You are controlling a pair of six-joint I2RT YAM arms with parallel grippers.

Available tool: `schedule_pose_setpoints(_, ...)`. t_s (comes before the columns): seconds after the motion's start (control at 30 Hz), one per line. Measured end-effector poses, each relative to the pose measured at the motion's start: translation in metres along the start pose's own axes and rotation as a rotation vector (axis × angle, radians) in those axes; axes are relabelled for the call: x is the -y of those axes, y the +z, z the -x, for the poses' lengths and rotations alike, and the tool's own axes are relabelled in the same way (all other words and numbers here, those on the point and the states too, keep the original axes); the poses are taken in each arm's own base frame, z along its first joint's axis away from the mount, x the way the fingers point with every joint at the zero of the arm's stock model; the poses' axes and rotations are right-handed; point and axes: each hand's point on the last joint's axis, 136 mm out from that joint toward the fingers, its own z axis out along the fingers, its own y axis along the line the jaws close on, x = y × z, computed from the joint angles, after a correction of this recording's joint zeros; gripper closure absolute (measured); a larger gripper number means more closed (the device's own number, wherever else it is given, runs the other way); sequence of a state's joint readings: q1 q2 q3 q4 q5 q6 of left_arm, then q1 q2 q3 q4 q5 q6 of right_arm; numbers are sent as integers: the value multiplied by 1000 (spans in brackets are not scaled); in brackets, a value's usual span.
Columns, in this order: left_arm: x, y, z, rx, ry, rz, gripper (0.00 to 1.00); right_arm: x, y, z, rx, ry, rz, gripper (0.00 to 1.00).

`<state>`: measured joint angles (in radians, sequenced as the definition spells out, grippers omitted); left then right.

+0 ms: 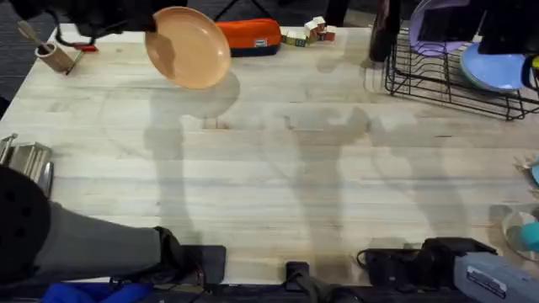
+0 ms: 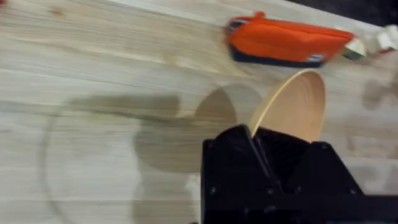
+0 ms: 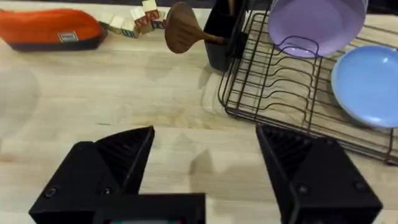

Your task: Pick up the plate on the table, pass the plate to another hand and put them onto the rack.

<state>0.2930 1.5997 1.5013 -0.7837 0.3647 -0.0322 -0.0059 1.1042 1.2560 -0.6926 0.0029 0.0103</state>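
Where left end effector (image 2: 264, 146) grips, plate (image 1: 189, 46) tilts.

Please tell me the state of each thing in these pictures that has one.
plate: lifted off the table, tilted, gripped at its rim.
left hand: shut on the plate.
right hand: open, holding nothing.
rack: holds a purple plate and a light blue plate.

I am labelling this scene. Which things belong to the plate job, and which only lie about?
Job: plate, held by left gripper; right gripper; rack; table.

Lying about: purple plate, light blue plate, orange pouch, blocks.
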Motion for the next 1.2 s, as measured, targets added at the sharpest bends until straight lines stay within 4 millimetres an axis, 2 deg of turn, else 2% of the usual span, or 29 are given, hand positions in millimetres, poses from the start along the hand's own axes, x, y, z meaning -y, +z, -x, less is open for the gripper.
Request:
schedule_pose_setpoints(0.4,58,9,-16,-73,-81,-142,960,-3,0,0,-2,244,18,6)
schedule_pose_setpoints(0.77,102,15,-28,-121,-86,-215,960,-42,-3,-1,-47,326,243,6)
schedule_pose_setpoints(0.97,112,15,-32,-134,-85,-235,960,-63,5,-7,-125,426,332,6)
schedule_pose_setpoints(1.2,113,15,-32,-136,-98,-235,960,-89,10,-15,-191,446,394,6)
